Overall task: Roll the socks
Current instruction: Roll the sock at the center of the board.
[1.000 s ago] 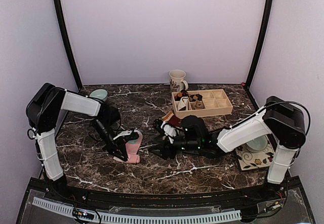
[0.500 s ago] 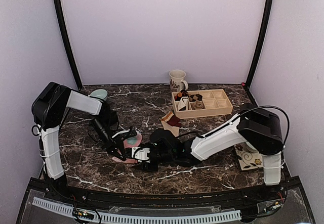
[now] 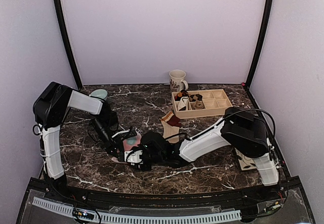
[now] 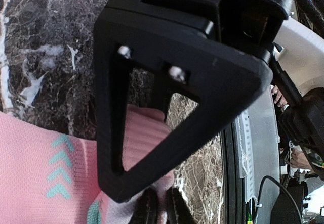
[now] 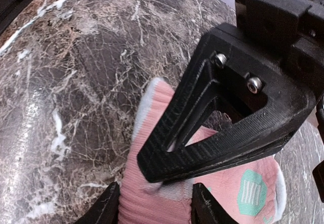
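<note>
Pink sock: the pink sock (image 5: 152, 204) is lying flat on the near left part of the dark marble table (image 3: 86, 158), its teal chevrons and a pale patch showing, with both grippers meeting at it.
Left gripper: the left gripper (image 4: 161, 209) is pinching the sock, its jaws drawn almost together on the pale edge of the fabric.
Right gripper: the right gripper (image 5: 156, 206) is sitting low over the sock's ribbed end, its arm spanning the table from the right side. Its fingers (image 5: 107, 206) are standing apart, one on each side, with the fabric filling the gap and touching both. Whether they are squeezing it cannot be told.
Crossing: in the right wrist view the left gripper's black frame is pressing onto the sock just beyond the right fingers.
Tan sock: the tan sock (image 3: 170, 120), with its dark-red cuff, is lying near the table's middle, apart from both grippers.
Far side: a wooden tray (image 3: 223, 108) is holding small bundles; a mug (image 3: 177, 79) is standing behind it; a teal bowl (image 3: 99, 93) is sitting far left.
</note>
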